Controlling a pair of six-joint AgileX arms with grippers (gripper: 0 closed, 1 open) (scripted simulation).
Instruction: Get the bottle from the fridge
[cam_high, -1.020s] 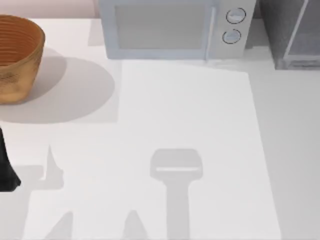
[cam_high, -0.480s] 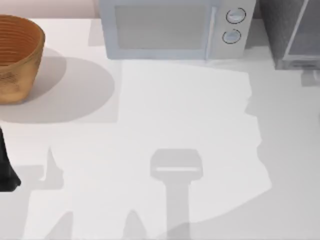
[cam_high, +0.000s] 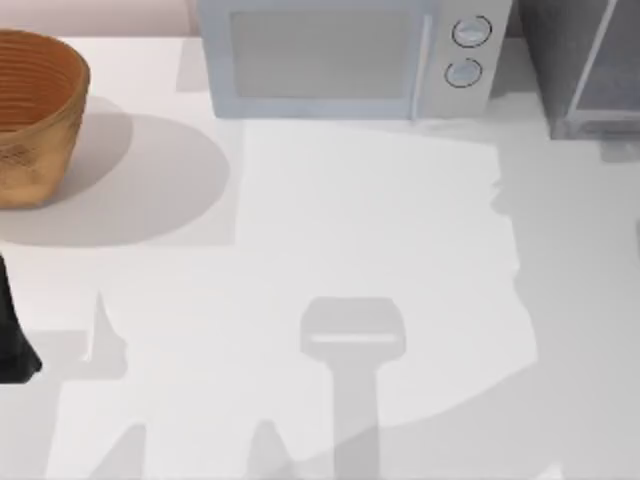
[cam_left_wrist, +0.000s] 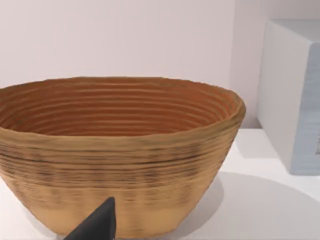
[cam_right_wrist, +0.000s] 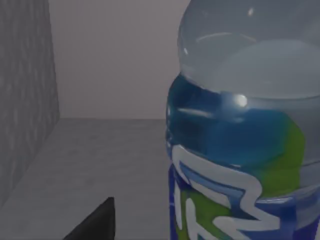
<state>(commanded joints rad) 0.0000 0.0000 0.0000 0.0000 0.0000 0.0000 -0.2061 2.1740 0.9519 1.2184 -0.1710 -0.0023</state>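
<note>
Standing inside the grey fridge (cam_high: 580, 60), at two o'clock on the counter (cam_high: 380, 230), the bottle (cam_right_wrist: 245, 130) is seen very close by the right hand; its grip cannot be told. The left arm (cam_high: 12, 335) is parked at nine o'clock, near the basket (cam_high: 35, 110).

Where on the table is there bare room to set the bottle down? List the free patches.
The widest free patch is the table in front of the microwave, from the basket across to the right edge. It is crowded along the back, where microwave and fridge stand close together, and at the back left around the basket.
</note>
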